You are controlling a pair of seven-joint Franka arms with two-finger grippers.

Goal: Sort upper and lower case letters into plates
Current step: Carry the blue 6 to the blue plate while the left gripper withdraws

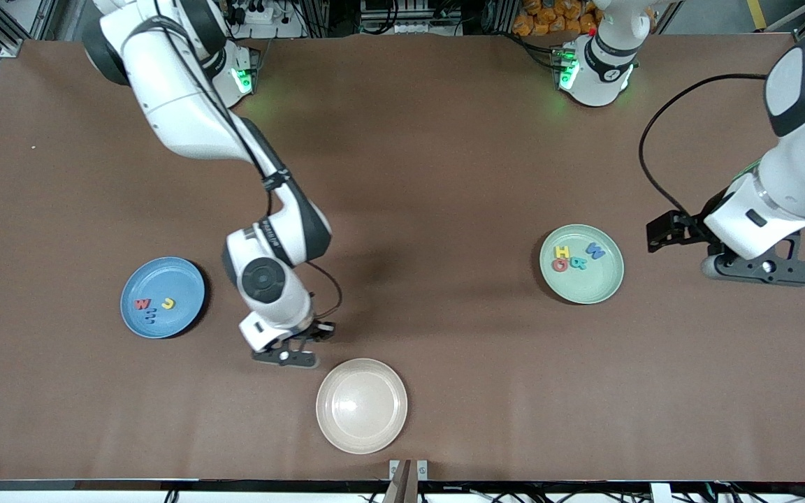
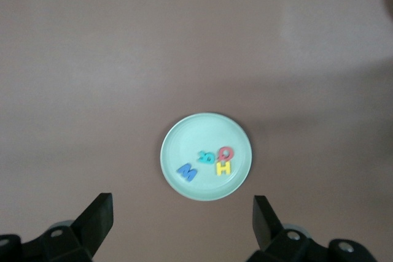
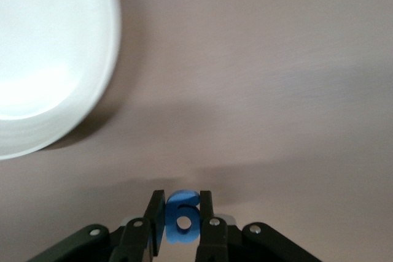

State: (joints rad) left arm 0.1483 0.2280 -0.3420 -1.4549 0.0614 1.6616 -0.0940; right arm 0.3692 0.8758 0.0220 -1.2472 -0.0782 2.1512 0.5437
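Brown matte table (image 1: pixel 430 140) carries three plates, and clock directions here follow the high camera's picture. The blue plate (image 1: pixel 189 269) lies at about 8 o'clock, toward the right arm's end, and holds three small letters (image 1: pixel 153 309): a red one, a yellow one and a blue one. The mint plate (image 1: pixel 602 286) lies at about 3 o'clock, toward the left arm's end, and holds four letters (image 1: pixel 574 258), yellow, red, teal and blue, bunched together; they look like capitals, which suggests each plate collects one case. A cream plate (image 1: pixel 361 405) sits at 6 o'clock, nearest the camera, with nothing in it. The right gripper (image 1: pixel 305 346) is low over bare table just beside the cream plate's rim, toward the blue plate. Its jaws are closed on a blue letter (image 3: pixel 182 217), pinched upright between the fingers (image 3: pixel 155 222) so it can be carried; this is apparently the last of the eight still to be placed. Its shape looks like a 6, which suggests a lower-case letter, though which plate it belongs in is unclear. The left gripper (image 2: pixel 182 219) is high up near the mint plate, jaws wide apart and holding nothing, its camera looking down on that plate, likely keeping clear of the other arm, though whether it is parked or moving is unclear.
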